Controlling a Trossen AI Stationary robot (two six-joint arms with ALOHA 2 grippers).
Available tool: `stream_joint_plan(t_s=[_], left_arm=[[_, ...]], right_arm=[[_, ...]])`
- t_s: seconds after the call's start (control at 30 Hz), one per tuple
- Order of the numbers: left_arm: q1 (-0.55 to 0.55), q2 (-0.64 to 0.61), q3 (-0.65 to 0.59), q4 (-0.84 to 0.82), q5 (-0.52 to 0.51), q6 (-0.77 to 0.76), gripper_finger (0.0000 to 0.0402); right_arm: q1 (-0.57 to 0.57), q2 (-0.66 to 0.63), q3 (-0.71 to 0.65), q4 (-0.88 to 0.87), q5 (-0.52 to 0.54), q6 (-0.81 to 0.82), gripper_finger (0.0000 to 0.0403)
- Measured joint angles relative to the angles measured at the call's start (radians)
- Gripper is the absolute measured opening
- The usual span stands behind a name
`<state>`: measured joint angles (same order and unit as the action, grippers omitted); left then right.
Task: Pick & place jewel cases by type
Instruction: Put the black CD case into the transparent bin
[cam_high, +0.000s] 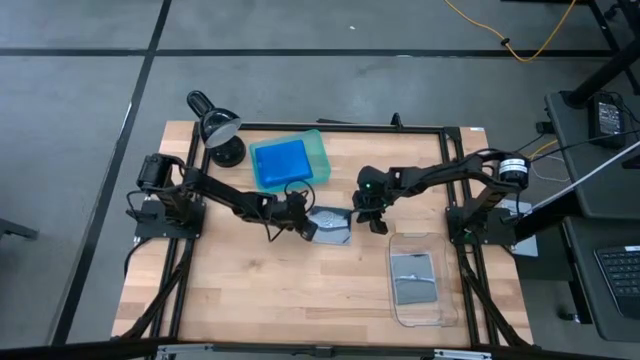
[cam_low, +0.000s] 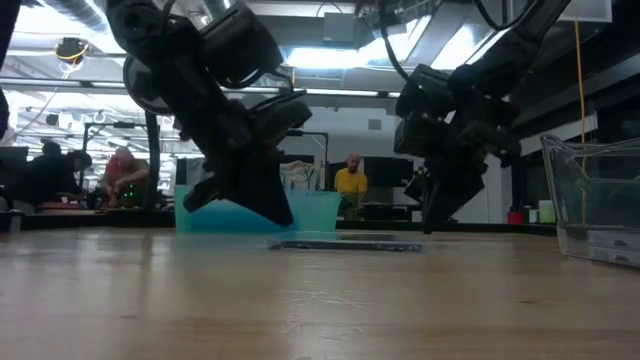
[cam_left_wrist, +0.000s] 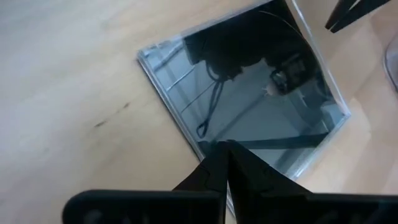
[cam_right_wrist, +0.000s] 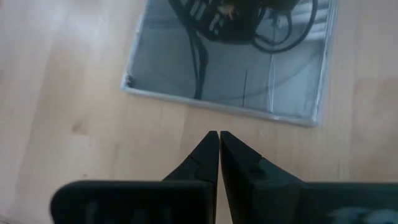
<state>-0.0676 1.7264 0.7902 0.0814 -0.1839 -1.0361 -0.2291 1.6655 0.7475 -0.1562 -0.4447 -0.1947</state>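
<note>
A grey-clear square jewel case (cam_high: 333, 226) lies flat on the wooden table between my two grippers, and also shows in the low view (cam_low: 345, 243). My left gripper (cam_left_wrist: 225, 146) is shut and slants down from the table's left, its tips over the case's edge nearest it. My right gripper (cam_right_wrist: 219, 134) is shut and points down at bare wood just short of the case's (cam_right_wrist: 230, 62) right edge, touching nothing. A bright blue case (cam_high: 280, 163) lies in the green tray (cam_high: 318, 150). Another grey case (cam_high: 414, 277) lies in the clear tray (cam_high: 441, 300). My left gripper's shut fingertips (cam_left_wrist: 214, 163) stand over the grey case's edge near one corner (cam_left_wrist: 205, 146), coming slantwise from above and from the table's left. The case lies flat on the table. I cannot tell whether the tips touch it.
A black desk lamp (cam_high: 220, 130) stands at the far left corner beside the green tray. The clear tray sits at the near right. Bare wood (cam_high: 260, 290) stretches along the table's near side. People sit in the room beyond the table in the low view.
</note>
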Motion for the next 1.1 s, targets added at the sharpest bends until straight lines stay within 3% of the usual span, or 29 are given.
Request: stream_joint_plan(t_s=[0.53, 0.8, 1.1], left_arm=[[-0.028, -0.024, 0.0, -0.174, 0.036, -0.025, 0.0001], [-0.042, -0.023, 0.0, -0.137, 0.049, -0.043, 0.0001], [-0.012, 0.07, 0.001, 0.042, 0.101, -0.054, 0.0001]], right_arm=[[0.0, 0.032, 0.0, -0.004, 0.007, -0.022, 0.0021], [0.0, 0.032, 0.0, 0.013, 0.008, -0.027, 0.0021], [0.0, 0.032, 0.0, 0.016, 0.01, -0.026, 0.0021]])
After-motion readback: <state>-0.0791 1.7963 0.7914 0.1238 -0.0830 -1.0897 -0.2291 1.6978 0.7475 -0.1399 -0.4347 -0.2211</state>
